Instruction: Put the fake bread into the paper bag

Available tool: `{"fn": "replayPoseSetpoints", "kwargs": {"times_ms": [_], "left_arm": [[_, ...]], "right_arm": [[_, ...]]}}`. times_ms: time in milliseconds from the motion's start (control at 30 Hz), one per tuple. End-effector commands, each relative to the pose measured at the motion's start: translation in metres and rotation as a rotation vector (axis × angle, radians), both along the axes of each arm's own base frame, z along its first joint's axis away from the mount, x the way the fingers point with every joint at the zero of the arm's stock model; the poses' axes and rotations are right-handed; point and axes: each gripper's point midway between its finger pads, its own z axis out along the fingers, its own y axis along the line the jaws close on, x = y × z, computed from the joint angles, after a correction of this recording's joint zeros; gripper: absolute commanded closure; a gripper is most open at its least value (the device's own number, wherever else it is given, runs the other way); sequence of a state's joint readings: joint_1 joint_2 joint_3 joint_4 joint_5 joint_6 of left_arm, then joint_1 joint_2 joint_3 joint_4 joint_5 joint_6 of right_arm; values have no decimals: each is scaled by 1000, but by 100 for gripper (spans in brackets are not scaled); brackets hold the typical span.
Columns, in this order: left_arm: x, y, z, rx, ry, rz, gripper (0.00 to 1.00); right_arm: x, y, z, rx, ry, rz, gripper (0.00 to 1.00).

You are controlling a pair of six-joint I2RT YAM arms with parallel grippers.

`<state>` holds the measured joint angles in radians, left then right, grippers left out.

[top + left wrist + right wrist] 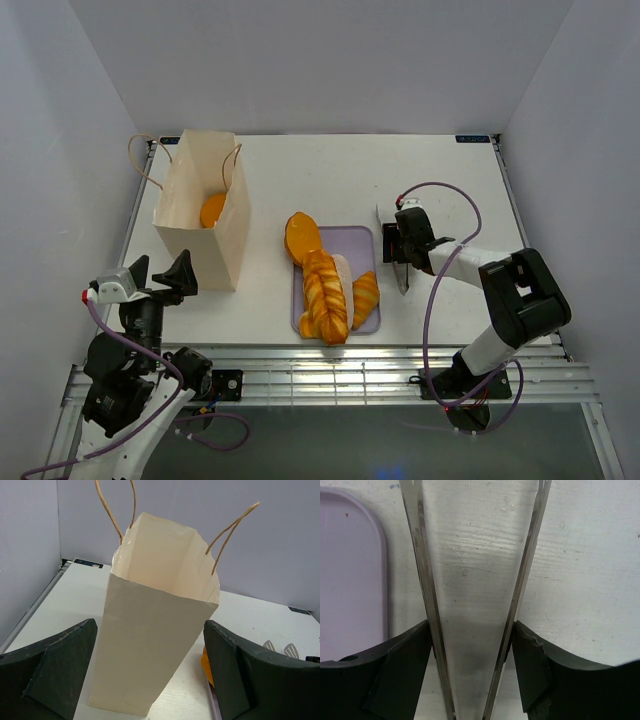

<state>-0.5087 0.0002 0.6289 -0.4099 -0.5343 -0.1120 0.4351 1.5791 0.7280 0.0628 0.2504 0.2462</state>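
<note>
The paper bag (200, 215) stands upright and open at the left of the table, with one orange bun (212, 210) inside it. More fake bread lies mid-table: an oval loaf (302, 238), braided loaves (325, 295) and a smaller piece (365, 298). My left gripper (160, 272) is open and empty, just in front of the bag (150, 645) and apart from it. My right gripper (400, 245) is low over the table to the right of the tray. Its fingers (405, 665) press on both arms of the metal tongs (427, 580).
The lilac tray (362, 240) under the pastries lies mid-table; its edge (350, 580) is just left of the tongs. The bag's cord handles (117, 515) stick up. White walls enclose the table on three sides.
</note>
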Motion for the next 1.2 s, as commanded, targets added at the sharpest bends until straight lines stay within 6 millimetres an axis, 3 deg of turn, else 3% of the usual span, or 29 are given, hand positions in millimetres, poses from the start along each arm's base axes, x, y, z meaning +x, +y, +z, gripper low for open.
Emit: {"fn": "replayPoseSetpoints", "kwargs": {"times_ms": [0,267,367,567,767,1167], "left_arm": [[-18,8,12,-41,-91,-14,2],[-18,7,12,-39,-90,-18,2],[-18,7,11,-40,-88,-17,2],[-18,7,11,-41,-89,-16,2],[-18,7,11,-41,-88,-16,2],[-18,7,11,-42,-88,-17,2]], "right_arm": [[3,-3,0,-47,18,9,32],[1,1,-9,-56,53,40,32],[-3,2,-8,-53,74,51,36],[3,12,18,-14,59,74,39],[6,17,66,31,-19,93,39],[-21,19,109,67,-27,176,43]]}}
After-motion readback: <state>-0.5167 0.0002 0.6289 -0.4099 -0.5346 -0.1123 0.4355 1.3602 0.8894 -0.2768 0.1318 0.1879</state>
